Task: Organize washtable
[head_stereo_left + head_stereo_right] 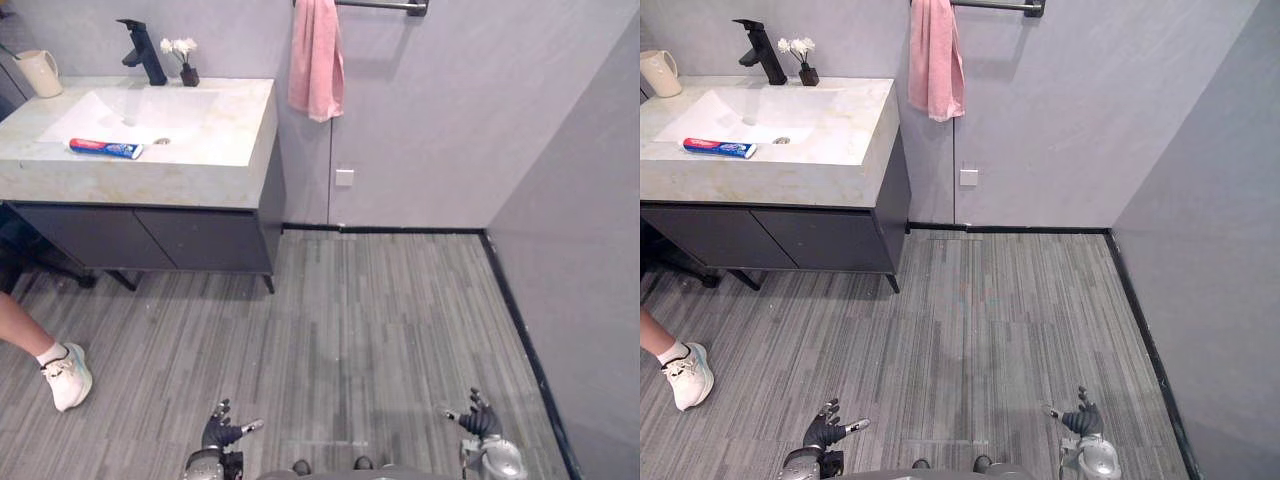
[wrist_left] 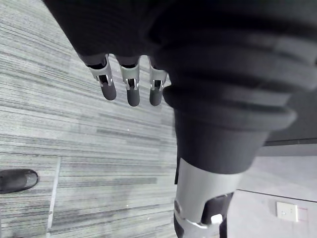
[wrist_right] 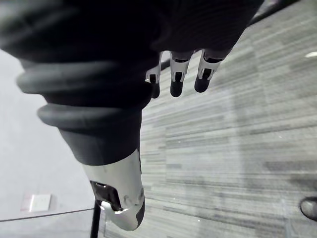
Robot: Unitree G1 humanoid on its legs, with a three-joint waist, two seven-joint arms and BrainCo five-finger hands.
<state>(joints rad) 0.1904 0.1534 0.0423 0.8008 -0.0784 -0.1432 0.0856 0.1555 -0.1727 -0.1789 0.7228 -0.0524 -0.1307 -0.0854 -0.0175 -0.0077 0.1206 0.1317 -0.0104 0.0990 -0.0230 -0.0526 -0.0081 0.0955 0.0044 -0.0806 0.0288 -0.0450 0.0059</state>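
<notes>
The washtable (image 1: 200, 180) stands at the upper left against the wall, with a pale stone top and a white sink (image 1: 140, 115). A red and blue toothpaste tube (image 1: 105, 148) lies on the sink's front rim. A cream cup (image 1: 40, 72) stands at the far left corner. A black tap (image 1: 143, 50) and a small vase of white flowers (image 1: 185, 58) stand at the back. My left hand (image 1: 222, 432) and right hand (image 1: 478, 420) hang low over the floor, far from the washtable, fingers relaxed and holding nothing.
A pink towel (image 1: 316, 58) hangs from a wall rail to the right of the washtable. A person's leg and white shoe (image 1: 68, 375) stand at the left. A wall (image 1: 580, 250) runs along the right. Grey plank floor (image 1: 380, 320) lies between me and the washtable.
</notes>
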